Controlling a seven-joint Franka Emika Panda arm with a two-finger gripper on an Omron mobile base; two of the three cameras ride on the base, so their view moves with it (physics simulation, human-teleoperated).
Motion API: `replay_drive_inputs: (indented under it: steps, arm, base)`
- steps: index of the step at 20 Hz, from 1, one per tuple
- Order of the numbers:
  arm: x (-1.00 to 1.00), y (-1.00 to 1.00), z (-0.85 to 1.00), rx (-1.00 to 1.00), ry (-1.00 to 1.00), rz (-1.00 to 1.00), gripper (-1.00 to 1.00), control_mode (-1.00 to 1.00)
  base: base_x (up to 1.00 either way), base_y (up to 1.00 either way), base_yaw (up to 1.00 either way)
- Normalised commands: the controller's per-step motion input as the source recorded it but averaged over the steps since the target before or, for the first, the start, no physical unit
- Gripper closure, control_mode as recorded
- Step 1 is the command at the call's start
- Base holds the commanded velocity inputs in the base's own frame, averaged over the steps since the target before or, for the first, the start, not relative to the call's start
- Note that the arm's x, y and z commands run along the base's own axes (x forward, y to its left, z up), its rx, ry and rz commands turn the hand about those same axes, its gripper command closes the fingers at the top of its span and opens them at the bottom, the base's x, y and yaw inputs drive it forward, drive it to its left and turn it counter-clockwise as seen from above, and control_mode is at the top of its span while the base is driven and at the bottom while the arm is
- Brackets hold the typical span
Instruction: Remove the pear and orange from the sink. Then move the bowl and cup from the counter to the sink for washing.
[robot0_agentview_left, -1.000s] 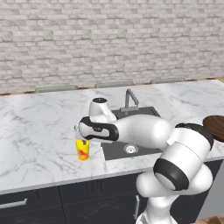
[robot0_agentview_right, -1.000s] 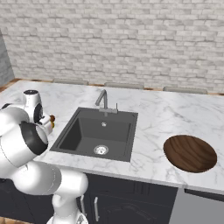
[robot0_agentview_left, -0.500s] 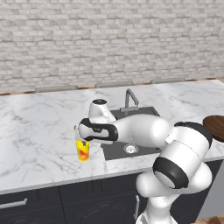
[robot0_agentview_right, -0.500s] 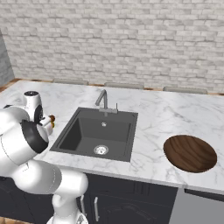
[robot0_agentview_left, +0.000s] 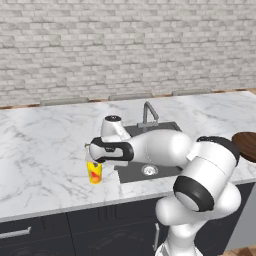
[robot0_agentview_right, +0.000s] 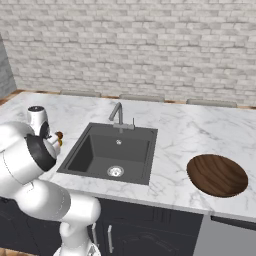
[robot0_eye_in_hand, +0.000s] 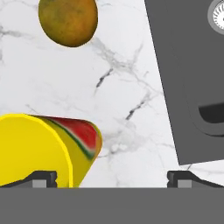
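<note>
The arm folds low across the sink's (robot0_agentview_left: 135, 172) near edge, hand pointing down over the marble bench (robot0_agentview_left: 45, 150) left of it, fingers (robot0_eye_in_hand: 41, 179) spread wide and released, grasping nothing. The yellow cup (robot0_agentview_left: 94, 172) stands upright beneath, against the left finger. The orange (robot0_eye_in_hand: 68, 21) lies just beyond. The sink holds nothing; the bowl (robot0_agentview_right: 217, 174) sits far right.

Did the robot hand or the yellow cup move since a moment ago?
Hardly. The gripper crept slightly down, still wide open above the cup, not holding it. The cup, the bowl, the orange and the sink stayed put.
</note>
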Motion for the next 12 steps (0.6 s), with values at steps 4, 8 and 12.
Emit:
replay_drive_inputs:
  steps: [4,8,12]
  arm:
    - [0.0,0.02,-0.11,0.0,0.0,0.0,-1.0,-1.0]
    - [0.0,0.03,-0.13,0.0,0.0,0.0,1.0,-1.0]
    - [0.01,0.0,-0.09,0.0,0.0,0.0,1.0,-1.0]
  base:
    - [0.0,0.0,0.0]
    - [0.0,0.0,0.0]
    - [0.0,0.0,0.0]
